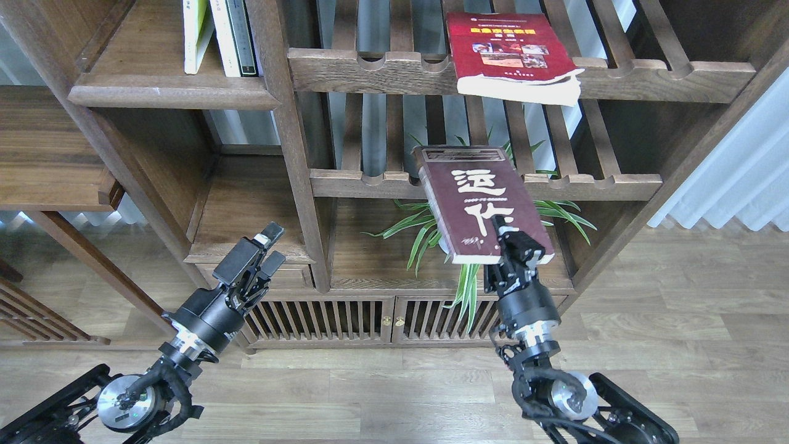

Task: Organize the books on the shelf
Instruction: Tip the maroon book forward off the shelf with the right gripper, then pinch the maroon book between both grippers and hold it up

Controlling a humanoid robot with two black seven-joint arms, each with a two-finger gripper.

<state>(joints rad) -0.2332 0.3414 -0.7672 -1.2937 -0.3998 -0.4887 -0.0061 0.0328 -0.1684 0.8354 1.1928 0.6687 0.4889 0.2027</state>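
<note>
Right gripper (516, 242) clamps maroon book (484, 203), big white characters.

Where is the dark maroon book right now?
Right of centre in the head view, the dark maroon book is held at its near edge by the right gripper, above the green plant.

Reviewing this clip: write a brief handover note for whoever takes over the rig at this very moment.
Right gripper: shut on the near edge of the dark maroon book with big white characters, whose far end lies on the lower slatted rack.
Left gripper: holds nothing, jaws slightly apart.
Red book with small photos: flat on the upper slatted rack.
Solid dark-brown shelf board: holds only thin upright books.
Left: move both paperbacks there.
</note>
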